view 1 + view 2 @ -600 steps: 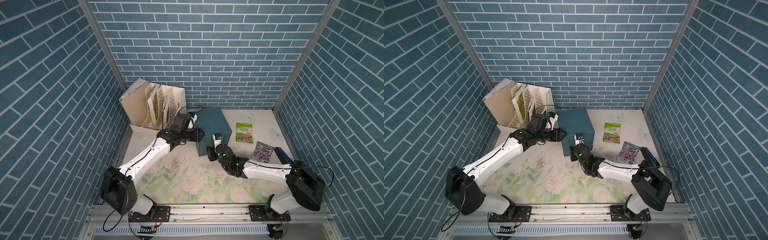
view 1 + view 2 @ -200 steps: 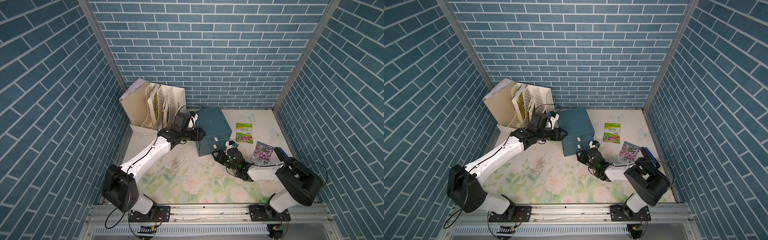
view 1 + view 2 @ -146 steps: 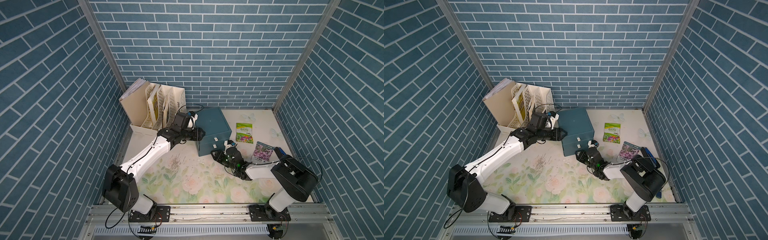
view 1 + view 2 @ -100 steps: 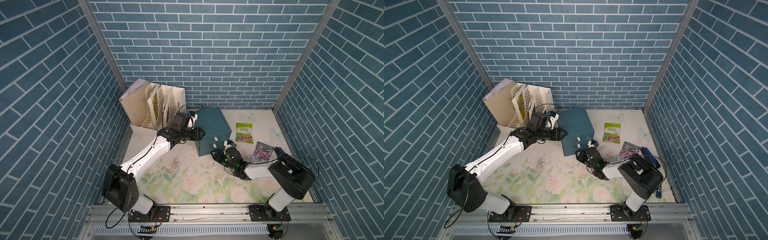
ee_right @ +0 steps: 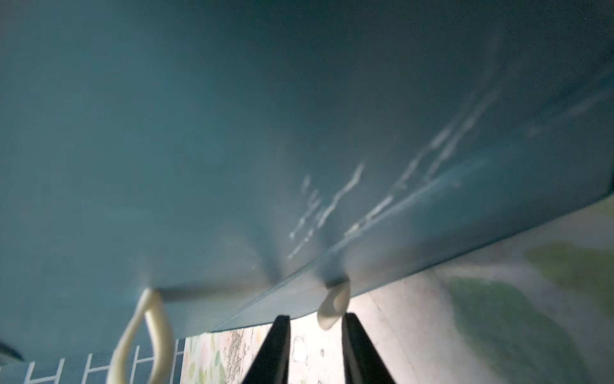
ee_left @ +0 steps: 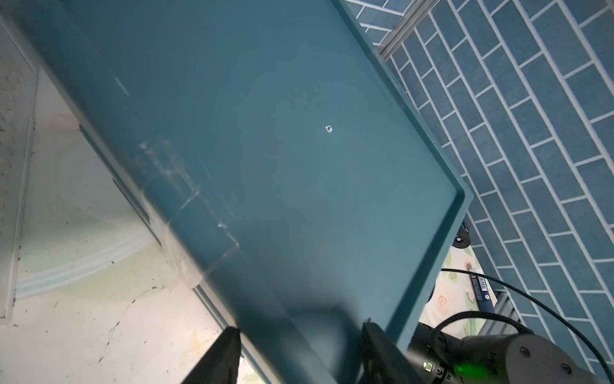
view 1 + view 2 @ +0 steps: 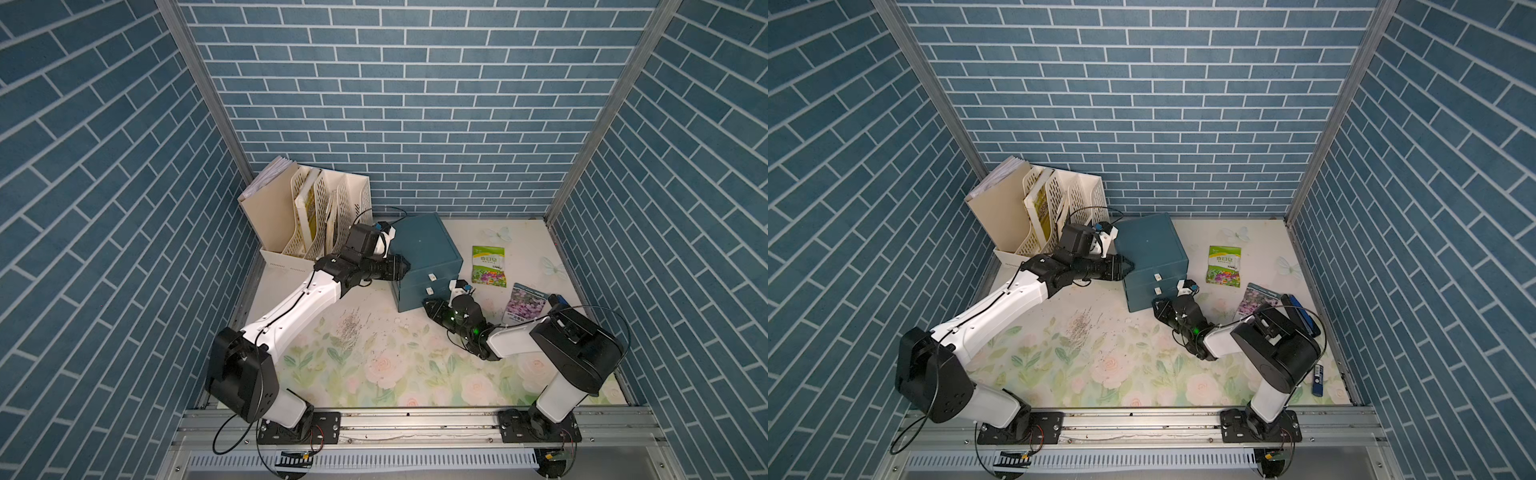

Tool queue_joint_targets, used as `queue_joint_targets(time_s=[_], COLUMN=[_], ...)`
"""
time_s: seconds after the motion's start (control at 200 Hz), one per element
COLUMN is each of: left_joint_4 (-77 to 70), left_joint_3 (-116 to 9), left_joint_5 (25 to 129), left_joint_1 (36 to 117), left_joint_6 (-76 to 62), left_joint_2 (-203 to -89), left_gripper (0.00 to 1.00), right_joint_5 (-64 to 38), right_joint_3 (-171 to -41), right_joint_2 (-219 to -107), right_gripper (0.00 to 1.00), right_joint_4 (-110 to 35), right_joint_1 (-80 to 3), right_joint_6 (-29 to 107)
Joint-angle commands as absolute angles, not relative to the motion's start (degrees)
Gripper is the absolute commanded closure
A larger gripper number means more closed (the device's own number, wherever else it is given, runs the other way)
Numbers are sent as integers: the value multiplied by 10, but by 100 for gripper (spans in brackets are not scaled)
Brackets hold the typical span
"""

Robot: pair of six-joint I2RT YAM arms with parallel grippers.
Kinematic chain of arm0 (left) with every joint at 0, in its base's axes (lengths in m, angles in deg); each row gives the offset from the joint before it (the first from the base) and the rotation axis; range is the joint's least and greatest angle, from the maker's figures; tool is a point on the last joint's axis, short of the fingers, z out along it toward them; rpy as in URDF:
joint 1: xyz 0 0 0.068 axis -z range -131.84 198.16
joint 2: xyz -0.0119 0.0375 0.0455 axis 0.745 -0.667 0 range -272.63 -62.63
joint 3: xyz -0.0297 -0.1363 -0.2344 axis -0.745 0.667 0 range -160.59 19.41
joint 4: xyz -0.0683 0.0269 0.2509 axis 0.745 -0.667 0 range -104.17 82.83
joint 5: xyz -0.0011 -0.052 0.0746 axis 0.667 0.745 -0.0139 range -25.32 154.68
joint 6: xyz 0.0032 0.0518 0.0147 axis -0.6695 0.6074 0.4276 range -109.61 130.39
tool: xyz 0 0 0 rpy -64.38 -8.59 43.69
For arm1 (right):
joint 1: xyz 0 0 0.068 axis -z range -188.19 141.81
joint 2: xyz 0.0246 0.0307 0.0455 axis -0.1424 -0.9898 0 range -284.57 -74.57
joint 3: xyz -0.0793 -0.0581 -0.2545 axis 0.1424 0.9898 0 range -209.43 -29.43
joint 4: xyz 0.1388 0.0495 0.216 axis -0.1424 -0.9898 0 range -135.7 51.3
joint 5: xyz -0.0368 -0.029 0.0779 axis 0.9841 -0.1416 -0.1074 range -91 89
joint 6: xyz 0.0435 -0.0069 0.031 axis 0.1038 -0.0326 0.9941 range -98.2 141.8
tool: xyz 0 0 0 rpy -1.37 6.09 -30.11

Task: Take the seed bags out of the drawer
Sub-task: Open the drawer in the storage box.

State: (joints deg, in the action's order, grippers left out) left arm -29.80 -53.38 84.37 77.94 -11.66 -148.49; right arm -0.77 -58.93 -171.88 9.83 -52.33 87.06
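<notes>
Two seed bags lie on the table right of the teal drawer cabinet [image 7: 424, 249]: a green-white one [image 7: 489, 266] and a pink-purple one [image 7: 523, 304]. Both drawer fronts look flush, so their insides are hidden. My left gripper [image 7: 404, 268] is shut on the cabinet's near left corner; in the left wrist view its fingers [image 6: 229, 345] straddle that edge. My right gripper [image 7: 430, 306] sits low at the cabinet front. In the right wrist view its jaws [image 5: 315, 317] stand narrowly open, with the lower drawer's white pull tab [image 5: 334, 306] just ahead of the tips, nearer one finger.
A cream file organizer [image 7: 316, 220] with folders stands at the back left, close to my left arm. A blue flat object [image 7: 559, 299] lies by the right wall and a blue pen [image 7: 1317, 380] near the front right. Brick walls enclose three sides.
My right gripper came down from the upper part of the cabinet front to the lower pull tab, and its jaws have narrowed over the last second. The left gripper has stayed on the cabinet.
</notes>
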Motion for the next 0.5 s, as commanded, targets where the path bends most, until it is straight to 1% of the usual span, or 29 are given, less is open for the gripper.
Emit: queue_joint_targets(time_s=[0.0,0.21,0.32,0.44,0.495], left_joint_4=[-366,-369,-369,-370,-371], left_joint_3=[-525,-524,-521,-522,-522], left_joint_5=[830,831,832,832,832], left_joint_1=[776,775,775,775,775], left_joint_6=[-94,-91,-89,-87,-87], left_joint_2=[-1513,-1513,-1512,-1512,-1513], left_gripper=[38,38,38,38,38], right_joint_5=[7,15,21,19,17], right_joint_3=[-588,-583,-582,-591,-594], right_joint_2=[-1734,-1741,-1746,-1754,-1757], right_gripper=[71,71,73,82,89], right_joint_4=[133,143,151,150,150], right_joint_1=[-517,-514,-513,-512,-512], right_joint_6=[879,889,892,894,895])
